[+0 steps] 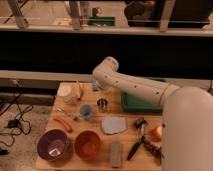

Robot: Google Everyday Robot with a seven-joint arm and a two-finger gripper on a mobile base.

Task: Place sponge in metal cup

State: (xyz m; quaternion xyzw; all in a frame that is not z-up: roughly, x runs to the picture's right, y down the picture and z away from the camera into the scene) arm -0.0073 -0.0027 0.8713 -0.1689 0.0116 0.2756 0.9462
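Note:
The metal cup (102, 104), small, dark and shiny, stands upright near the middle of the wooden table (75, 159). A grey oblong block (116, 154) at the front edge looks like the sponge. My white arm reaches in from the lower right and bends down at the table's back. My gripper (95, 86) hangs there, just behind and left of the metal cup, largely hidden by the wrist. It is shut, and I see nothing in it.
A light-blue cup (86, 112) stands left of the metal cup. An orange bowl (88, 145) and a purple bowl (52, 145) sit in front. A green tray (137, 104), a blue-grey cloth (114, 125), a black brush (136, 145) and an orange fruit (157, 132) lie to the right.

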